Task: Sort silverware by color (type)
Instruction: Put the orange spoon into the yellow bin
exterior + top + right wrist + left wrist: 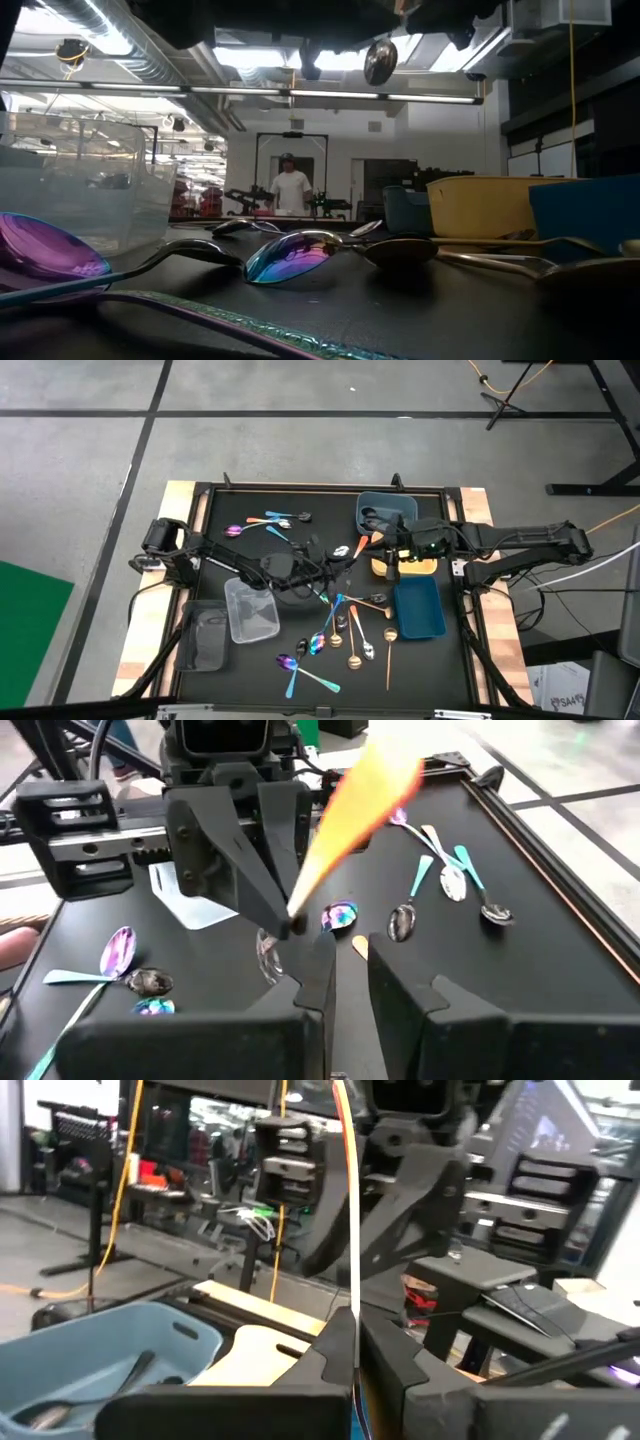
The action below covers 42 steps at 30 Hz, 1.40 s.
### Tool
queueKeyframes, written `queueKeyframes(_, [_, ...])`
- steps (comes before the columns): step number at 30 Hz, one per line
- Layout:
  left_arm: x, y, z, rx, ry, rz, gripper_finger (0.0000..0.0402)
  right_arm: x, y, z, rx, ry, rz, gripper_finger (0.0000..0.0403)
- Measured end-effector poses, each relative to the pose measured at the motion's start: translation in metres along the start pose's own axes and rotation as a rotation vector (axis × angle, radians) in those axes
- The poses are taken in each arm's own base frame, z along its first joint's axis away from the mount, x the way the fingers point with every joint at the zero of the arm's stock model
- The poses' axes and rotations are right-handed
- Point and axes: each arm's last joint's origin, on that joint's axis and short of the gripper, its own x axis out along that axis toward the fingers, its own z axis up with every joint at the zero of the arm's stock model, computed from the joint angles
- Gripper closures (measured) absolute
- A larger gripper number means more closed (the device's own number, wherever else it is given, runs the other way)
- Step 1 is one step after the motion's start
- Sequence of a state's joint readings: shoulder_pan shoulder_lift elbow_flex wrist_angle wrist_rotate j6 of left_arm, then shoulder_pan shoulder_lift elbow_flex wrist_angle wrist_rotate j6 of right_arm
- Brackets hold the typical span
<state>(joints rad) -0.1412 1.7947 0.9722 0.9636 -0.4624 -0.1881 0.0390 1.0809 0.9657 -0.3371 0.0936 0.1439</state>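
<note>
My left gripper point(345, 552) is clamped shut on the thin handle of a copper-orange spoon point(362, 543), held up off the mat over the middle of the table. In the left wrist view the handle runs as a narrow orange line straight out from between the closed fingers point(330, 1345). The low view shows its bowl hanging high above the tabletop.

The right gripper point(385, 555) sits just beside it, facing the left one. The same spoon passes close by its tip in the right wrist view, but I cannot tell whether it has a hold on it.

Behind the grippers a grey-blue bin point(362, 505) holds dark spoons. A yellow tray point(420, 568) lies under the right arm, with a blue tray point(418, 610) next to it. A clear tray point(250, 610) and a dark tray point(205, 635) lie under the left arm.

The rest of the silverware is loose on the black mat point(450, 660). A few purple and teal spoons point(265, 523) lie at the far side and a larger mixed scatter point(340, 640) at the near side.

A person point(292, 187) stands far back in the room.
</note>
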Motion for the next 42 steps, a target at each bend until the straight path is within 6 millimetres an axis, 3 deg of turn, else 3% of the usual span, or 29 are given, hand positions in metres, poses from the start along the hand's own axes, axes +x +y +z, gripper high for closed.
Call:
queueKeyframes(9, [0.0,-0.002,0.002,0.033,-0.012,-0.044,0.0401,0.0,0.005,0.008,-0.023,-0.075,0.148,0.0352])
queueKeyframes(26, [-0.001,-0.003,0.001,0.035,-0.01,-0.048,0.0401,-0.001,0.006,0.016,-0.022,-0.152,0.159,0.0352])
queueKeyframes(33, [-0.001,-0.004,0.001,0.036,-0.008,-0.048,0.0401,-0.001,0.006,0.016,-0.021,-0.152,0.16,0.0394])
queueKeyframes(42, [0.0,-0.001,0.001,0.039,-0.006,-0.039,0.0396,-0.001,0.006,0.016,-0.021,-0.152,0.159,0.04])
